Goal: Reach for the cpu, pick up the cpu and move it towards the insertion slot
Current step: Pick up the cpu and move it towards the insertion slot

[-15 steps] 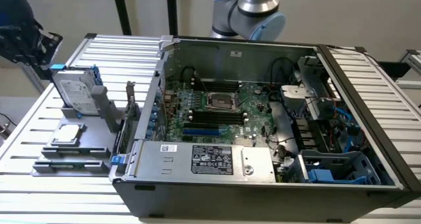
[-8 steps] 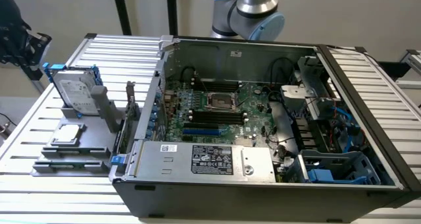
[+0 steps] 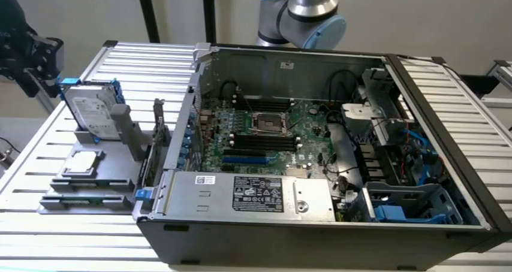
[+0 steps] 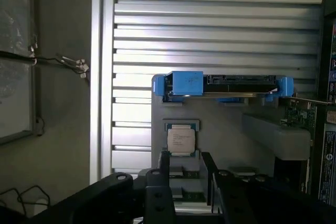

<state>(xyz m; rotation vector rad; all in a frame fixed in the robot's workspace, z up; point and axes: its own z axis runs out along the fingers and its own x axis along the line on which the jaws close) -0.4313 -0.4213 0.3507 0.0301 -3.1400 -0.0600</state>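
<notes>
The cpu (image 3: 83, 162) lies flat in a recess of the grey fixture (image 3: 120, 140) on the slatted table, at the exterior view's left, outside the computer case. Its silver top with a pale rim also appears in the wrist view (image 4: 181, 140), just beyond my fingertips. My gripper (image 4: 186, 179) is open, its two dark fingers (image 4: 164, 169) apart with nothing between them, hovering short of the cpu without touching it. The insertion slot (image 3: 268, 123), a dark square socket in a silver bracket, sits on the green motherboard inside the open case.
A silver hard drive (image 3: 92, 110) with blue brackets (image 4: 184, 83) stands upright in the fixture behind the cpu. The open computer case (image 3: 320, 224) takes up the middle and right of the table. The arm's dark end (image 3: 28, 50) hangs at the exterior view's left edge.
</notes>
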